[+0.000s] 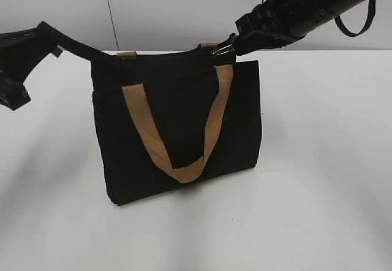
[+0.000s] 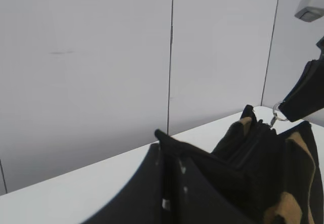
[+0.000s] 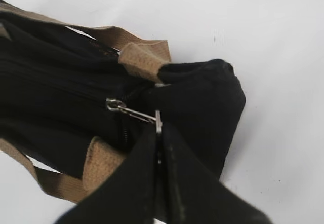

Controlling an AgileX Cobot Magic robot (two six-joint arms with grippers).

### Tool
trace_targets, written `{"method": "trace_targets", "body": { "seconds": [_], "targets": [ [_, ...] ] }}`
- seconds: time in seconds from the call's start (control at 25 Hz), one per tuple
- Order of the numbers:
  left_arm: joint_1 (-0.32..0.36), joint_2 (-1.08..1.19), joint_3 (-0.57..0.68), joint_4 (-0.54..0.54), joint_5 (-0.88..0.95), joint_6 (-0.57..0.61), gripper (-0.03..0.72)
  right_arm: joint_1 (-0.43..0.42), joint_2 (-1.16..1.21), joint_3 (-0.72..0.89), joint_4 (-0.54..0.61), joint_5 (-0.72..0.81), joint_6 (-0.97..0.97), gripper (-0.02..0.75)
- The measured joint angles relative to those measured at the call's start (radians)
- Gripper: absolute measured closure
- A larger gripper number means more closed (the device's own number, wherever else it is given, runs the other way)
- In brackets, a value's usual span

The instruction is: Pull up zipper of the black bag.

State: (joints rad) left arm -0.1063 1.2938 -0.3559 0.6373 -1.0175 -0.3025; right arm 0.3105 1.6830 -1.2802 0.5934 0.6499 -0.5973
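Note:
The black bag (image 1: 177, 124) stands upright on the white table with tan handles hanging down its front. My right gripper (image 1: 236, 43) is at the bag's top right corner, shut on the silvery pull tab (image 1: 223, 51) of the zipper (image 3: 132, 113). In the right wrist view the jaws (image 3: 159, 130) pinch the tab's ring over the closed zipper line. My left gripper (image 1: 98, 56) is shut on the bag's top left corner; in the left wrist view its jaws (image 2: 164, 148) clamp black fabric (image 2: 243, 153), and the pull tab (image 2: 276, 115) shows at the far end.
The white table (image 1: 318, 160) extends around the bag. A grey panelled wall (image 1: 171, 7) stands behind it. The right arm's cable loop (image 1: 358, 19) hangs at the upper right.

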Motion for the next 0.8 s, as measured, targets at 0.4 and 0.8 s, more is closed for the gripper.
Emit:
{"method": "trace_targets", "body": {
  "seconds": [0.4,0.8],
  "targets": [
    [0.001,0.000,0.000,-0.023,0.040,0.000,0.694,0.002,-0.017,0.000,0.048,0.002,0.001,0.452],
    [0.001,0.000,0.000,-0.029,0.099,-0.039,0.482,0.002,-0.024,0.000,0.050,0.015,0.001,0.281]
  ]
}}
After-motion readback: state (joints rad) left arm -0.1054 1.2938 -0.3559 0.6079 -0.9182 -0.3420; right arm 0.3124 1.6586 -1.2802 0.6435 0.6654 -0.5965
